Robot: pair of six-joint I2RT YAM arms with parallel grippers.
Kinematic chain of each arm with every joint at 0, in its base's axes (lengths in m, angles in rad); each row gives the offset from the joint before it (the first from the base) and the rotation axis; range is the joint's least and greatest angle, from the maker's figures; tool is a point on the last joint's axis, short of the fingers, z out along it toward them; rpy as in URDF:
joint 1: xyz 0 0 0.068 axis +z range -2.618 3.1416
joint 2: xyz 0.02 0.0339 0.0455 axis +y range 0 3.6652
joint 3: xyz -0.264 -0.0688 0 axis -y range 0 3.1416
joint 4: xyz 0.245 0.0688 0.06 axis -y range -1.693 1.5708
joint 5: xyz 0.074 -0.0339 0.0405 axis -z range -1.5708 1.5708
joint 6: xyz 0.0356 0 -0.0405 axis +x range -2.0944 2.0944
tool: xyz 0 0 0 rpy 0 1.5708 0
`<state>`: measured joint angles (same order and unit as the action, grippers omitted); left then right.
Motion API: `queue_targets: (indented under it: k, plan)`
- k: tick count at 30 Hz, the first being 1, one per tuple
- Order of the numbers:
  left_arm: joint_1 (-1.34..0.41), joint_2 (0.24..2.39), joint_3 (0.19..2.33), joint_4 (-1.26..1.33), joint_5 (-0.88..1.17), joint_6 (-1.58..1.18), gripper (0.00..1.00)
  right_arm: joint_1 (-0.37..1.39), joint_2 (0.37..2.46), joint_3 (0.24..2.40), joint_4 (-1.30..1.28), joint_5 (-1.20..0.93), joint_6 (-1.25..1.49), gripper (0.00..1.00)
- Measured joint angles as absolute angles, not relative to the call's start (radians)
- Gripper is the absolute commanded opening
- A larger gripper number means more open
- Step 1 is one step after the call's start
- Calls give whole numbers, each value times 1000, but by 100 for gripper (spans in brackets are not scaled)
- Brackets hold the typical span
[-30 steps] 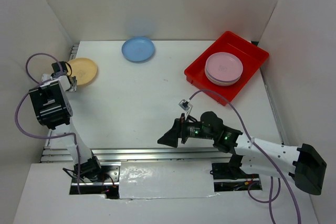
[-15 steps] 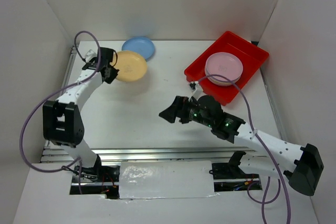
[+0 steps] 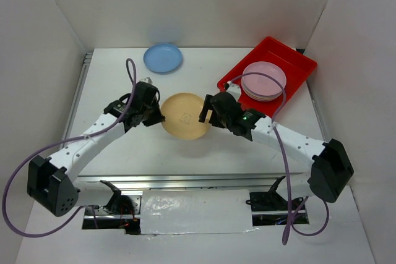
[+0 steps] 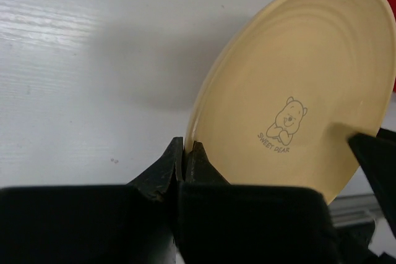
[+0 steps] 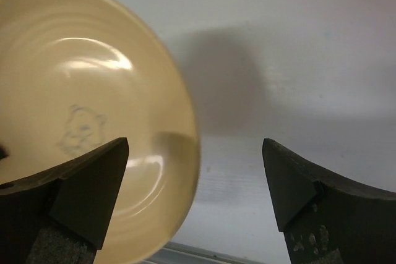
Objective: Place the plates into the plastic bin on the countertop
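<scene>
Since half a second ago my left arm has swung the yellow plate (image 3: 185, 115) away from the blue plate (image 3: 163, 57) and toward the red bin (image 3: 297, 66), and my right arm has reached in to meet it. The plate now hangs just left of the bin's near corner, lifted off the countertop (image 3: 117, 91), with its shadow on the white surface below. The left gripper (image 3: 159, 115) is pinched tight on the rim farthest from the bin; in the left wrist view the two fingers (image 4: 166, 166) are pressed together on the edge of the plate (image 4: 297, 85), to the left of the small bear print (image 4: 284, 122). The right gripper (image 3: 203, 110) is spread wide at the rim nearest the bin. From its wrist camera I see that edge of the plate (image 5: 80, 91) lying between the fingers (image 5: 93, 177), which aren't clamped on it. A stack of pink plates (image 3: 264, 80) sits inside the bin. The blue plate lies flat, well to the bin's left by the back wall.
</scene>
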<state>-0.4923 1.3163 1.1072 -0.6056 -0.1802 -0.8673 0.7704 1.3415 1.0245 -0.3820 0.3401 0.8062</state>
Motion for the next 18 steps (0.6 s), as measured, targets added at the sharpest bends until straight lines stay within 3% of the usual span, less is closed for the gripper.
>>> queue_targets:
  k: [2,4,7,8,9,10,13,14,16,18]
  plan:
    - [-510,1273,1084,-606,-148,-857,0,766,1361,992,-397,336,813,90]
    - [-521,1235,1069,-607,-130,-838,0,762,1366,966,-401,321,818,76]
    - [-525,1206,1047,-608,-125,-813,0,762,1364,954,-380,289,823,26]
    - [-525,1202,1040,-607,-120,-810,0,762,1361,949,-361,274,830,17]
    - [-525,1201,1035,-606,-116,-807,0,762,1357,946,-347,262,831,15]
    - [-522,1201,1028,-608,-118,-796,0,762,1348,939,-336,251,838,2]
    - [-496,1201,1015,-607,-97,-786,0,757,1319,919,-310,219,846,0]
    - [-490,1201,1015,-606,-89,-784,5,753,1312,912,-302,209,847,0]
    - [-479,1201,1016,-604,-73,-783,36,734,1304,898,-287,181,848,0]
    - [-468,1200,1020,-610,-77,-779,89,709,1302,895,-286,160,843,0]
